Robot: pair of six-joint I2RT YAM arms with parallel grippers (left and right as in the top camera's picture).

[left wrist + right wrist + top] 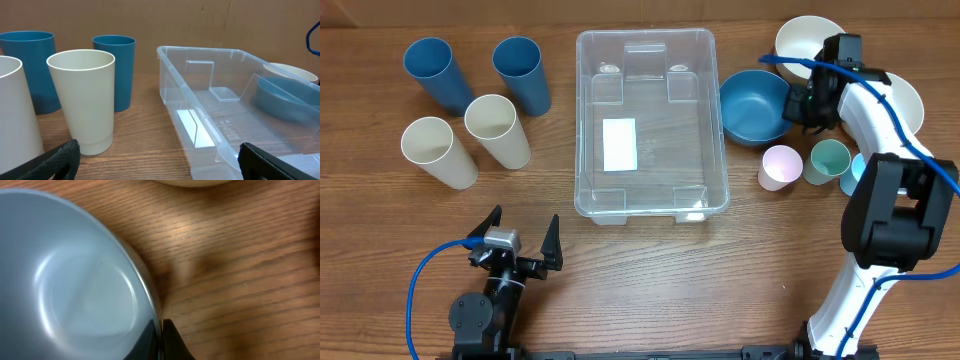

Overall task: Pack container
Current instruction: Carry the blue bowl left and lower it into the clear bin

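The clear plastic container (650,120) with a white label on its bottom stands at the table's middle, with nothing in it; it also shows in the left wrist view (225,115). A blue bowl (752,105) sits just right of it. My right gripper (798,103) is shut on the blue bowl's right rim; the right wrist view shows one finger inside and one outside the rim (161,340) of the bowl (70,285). My left gripper (520,245) is open and holds nothing, near the table's front edge, left of the container's front corner.
Two blue cups (435,72) (523,72) and two cream cups (438,150) (498,130) stand left of the container. Two cream bowls (805,42) (908,100) sit at the right. A pink cup (780,166) and a teal cup (828,160) stand in front of the blue bowl.
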